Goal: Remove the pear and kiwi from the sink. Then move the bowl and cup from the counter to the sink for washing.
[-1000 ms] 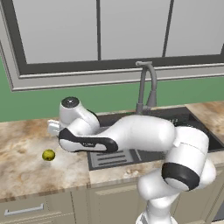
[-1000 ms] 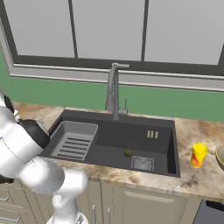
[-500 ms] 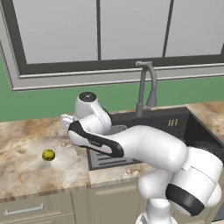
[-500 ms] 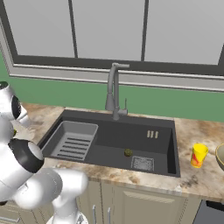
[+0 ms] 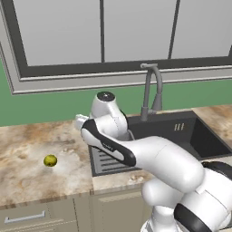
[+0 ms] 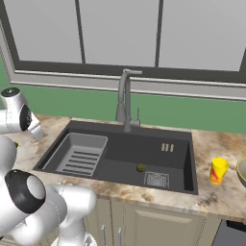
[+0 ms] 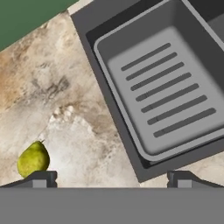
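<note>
The yellow-green pear [image 5: 50, 160] lies on the marbled counter [image 5: 27, 176] left of the sink [image 6: 126, 154]; the hand view has the pear [image 7: 33, 159] at its lower left. My gripper [image 7: 111, 179] hangs open and empty above the counter's edge by the ribbed tray insert [image 7: 166, 87], its fingertips [image 7: 41, 178] spread wide, the pear just outside the left one. The dark kiwi [image 6: 140, 167] rests on the sink floor near the drain. A yellow cup [image 6: 218, 170] stands on the counter right of the sink, and the bowl [image 6: 242, 172] is cut off by the right edge.
The tall grey faucet [image 6: 126, 101] rises behind the sink in front of the green wall and the window. My own white arm [image 5: 149, 154] crosses over the sink's left half in the left base view. Pale cabinet fronts [image 5: 41, 215] run below the counter.
The hand has risen and swung right, away from the pear and toward the sink's left edge. The pear stays where it lay on the counter. The jaws remain open.
</note>
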{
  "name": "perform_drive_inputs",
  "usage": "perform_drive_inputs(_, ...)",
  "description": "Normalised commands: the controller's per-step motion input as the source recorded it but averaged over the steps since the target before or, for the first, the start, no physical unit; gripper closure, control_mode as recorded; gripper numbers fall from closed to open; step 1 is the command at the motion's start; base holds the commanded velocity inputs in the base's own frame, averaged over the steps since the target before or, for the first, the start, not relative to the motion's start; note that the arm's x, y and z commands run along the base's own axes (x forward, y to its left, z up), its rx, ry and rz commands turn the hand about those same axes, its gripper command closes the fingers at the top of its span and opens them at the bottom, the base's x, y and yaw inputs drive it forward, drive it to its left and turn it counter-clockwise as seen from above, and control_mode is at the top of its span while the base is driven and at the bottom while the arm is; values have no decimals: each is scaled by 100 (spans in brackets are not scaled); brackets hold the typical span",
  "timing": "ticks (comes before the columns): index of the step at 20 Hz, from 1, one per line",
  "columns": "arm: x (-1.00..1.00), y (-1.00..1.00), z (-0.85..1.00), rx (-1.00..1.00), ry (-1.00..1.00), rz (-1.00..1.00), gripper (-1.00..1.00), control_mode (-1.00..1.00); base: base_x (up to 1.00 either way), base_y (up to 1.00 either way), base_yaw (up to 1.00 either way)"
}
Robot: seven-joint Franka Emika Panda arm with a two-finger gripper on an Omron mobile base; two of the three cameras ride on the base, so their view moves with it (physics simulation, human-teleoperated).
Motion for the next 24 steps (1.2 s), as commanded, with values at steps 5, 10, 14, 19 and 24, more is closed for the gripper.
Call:
perform_drive_inputs(5,-6,-46,14,0,0,0,-100,-100,0,0,0)
perform_drive_inputs(10,-7,-47,15,0,0,0,-100,-100,0,0,0)
perform_drive_inputs(14,-12,-50,13,0,0,0,-100,-100,0,0,0)
perform_drive_inputs(19,-14,-50,9,0,0,0,-100,-100,0,0,0)
perform_drive_inputs(24,-14,-47,3,0,0,0,-100,-100,0,0,0)
